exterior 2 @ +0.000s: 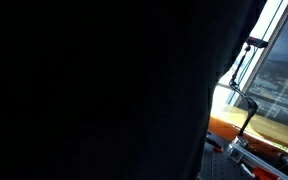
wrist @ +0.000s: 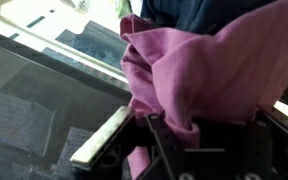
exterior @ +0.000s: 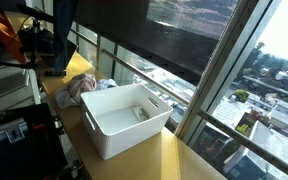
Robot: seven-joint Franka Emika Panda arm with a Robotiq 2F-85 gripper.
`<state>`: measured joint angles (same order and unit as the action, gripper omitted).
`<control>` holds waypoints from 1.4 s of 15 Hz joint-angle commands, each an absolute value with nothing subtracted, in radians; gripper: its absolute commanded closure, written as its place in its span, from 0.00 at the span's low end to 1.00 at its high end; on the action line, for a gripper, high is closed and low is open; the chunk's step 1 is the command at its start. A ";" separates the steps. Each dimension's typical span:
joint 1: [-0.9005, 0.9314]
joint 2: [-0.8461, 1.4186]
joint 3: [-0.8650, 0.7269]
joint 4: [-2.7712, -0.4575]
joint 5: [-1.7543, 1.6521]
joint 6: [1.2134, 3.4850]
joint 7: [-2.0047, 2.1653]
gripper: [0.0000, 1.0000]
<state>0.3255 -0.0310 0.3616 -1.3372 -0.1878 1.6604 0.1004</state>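
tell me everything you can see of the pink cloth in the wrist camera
The pink cloth is a soft, matte, magenta-pink fabric, bunched up and deeply creased. It fills most of the right half of the wrist view. Its folds gather into a narrow tuck that runs between the fingers of the gripper, which is shut on it, and a small tail of cloth shows past the pinch. Its full shape and size cannot be told.

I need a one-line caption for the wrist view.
Shut claw gripping a crumpled pink fabric cloth before a large glass window.
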 commanded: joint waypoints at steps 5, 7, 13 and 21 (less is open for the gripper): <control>0.326 0.106 0.364 -1.416 -0.200 1.702 0.109 1.00; 0.316 0.152 0.354 -1.431 -0.197 1.714 0.103 1.00; 0.306 0.313 0.256 -1.393 -0.184 1.736 0.083 1.00; 0.309 0.489 0.203 -1.406 -0.190 1.839 0.075 1.00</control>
